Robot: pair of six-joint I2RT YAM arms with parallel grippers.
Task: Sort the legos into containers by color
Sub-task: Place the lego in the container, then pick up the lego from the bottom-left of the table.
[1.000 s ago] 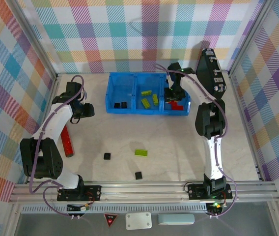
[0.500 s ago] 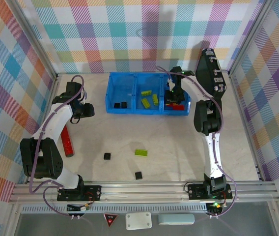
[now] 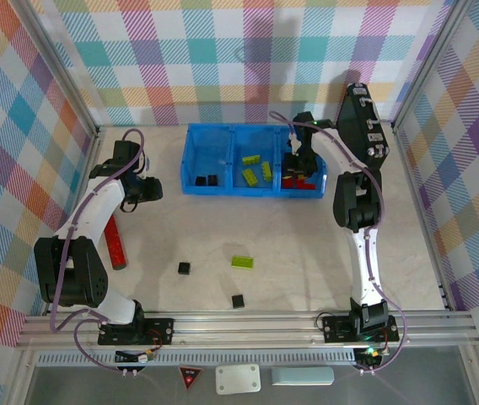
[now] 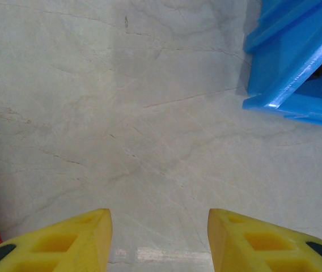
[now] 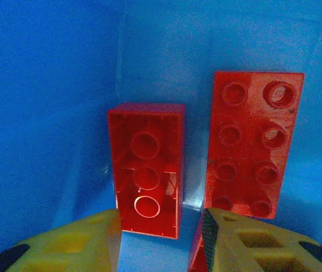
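Near the left edge of the pale, veined table (image 3: 307, 253), a red cylinder (image 3: 115, 243), lying lengthwise toward the near edge. At the far right corner, a black case (image 3: 364, 122) with silver latches, standing on end and tilted. Around three sides, plaid walls (image 3: 223, 59). Along the near edge, an aluminium rail (image 3: 248, 325); outside it, a white plate (image 3: 238, 379) just beside a grey-blue block (image 3: 302, 375).
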